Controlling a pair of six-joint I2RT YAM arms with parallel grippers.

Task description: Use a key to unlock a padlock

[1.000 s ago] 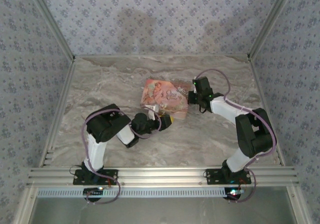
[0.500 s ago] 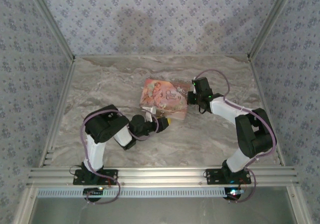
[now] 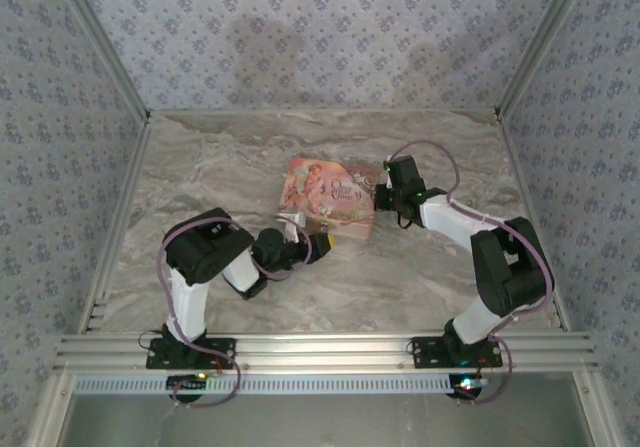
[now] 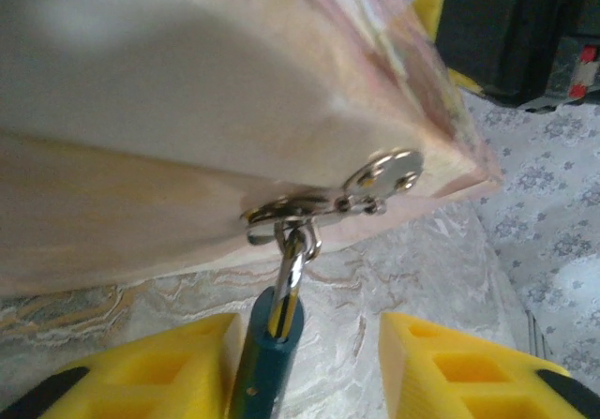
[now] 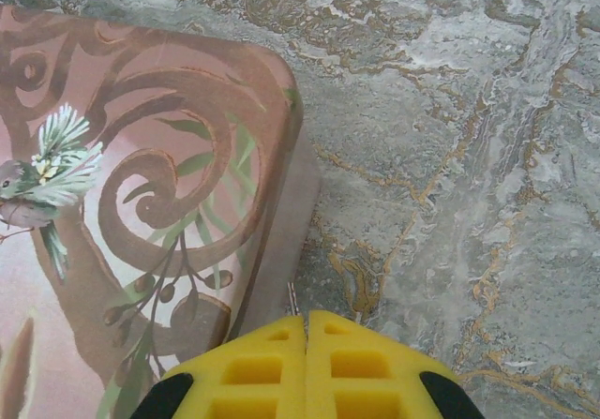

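Left pincer seen with jaws partly apart, nothing clamped; padlock located between its yellow fingers, blue body just beside the left finger, clear gap left to the right finger; metal shackle seen rising from the blue body straight ahead of the pincer, hooked through a metal clasp on the edge of the pink book; book edge found ahead of and above the fingertips, blurred in the wrist view; marble table visible under the padlock, between the fingers; dark body of the other arm noted far ahead and to the right of the pincer, beyond the book corner.

Right pincer shown fully closed, yellow tips pressed together; a thin metal sliver noted just ahead of the tips, too small to be identified, so whether anything is held cannot be told; rounded book corner with swirl and bird print lying ahead and to the left of this pincer, its edge just beside the left tip; bare table ahead and to the right.

From above, both pincers are seen at opposite sides of the book, left one at its near edge, right one at its right edge.
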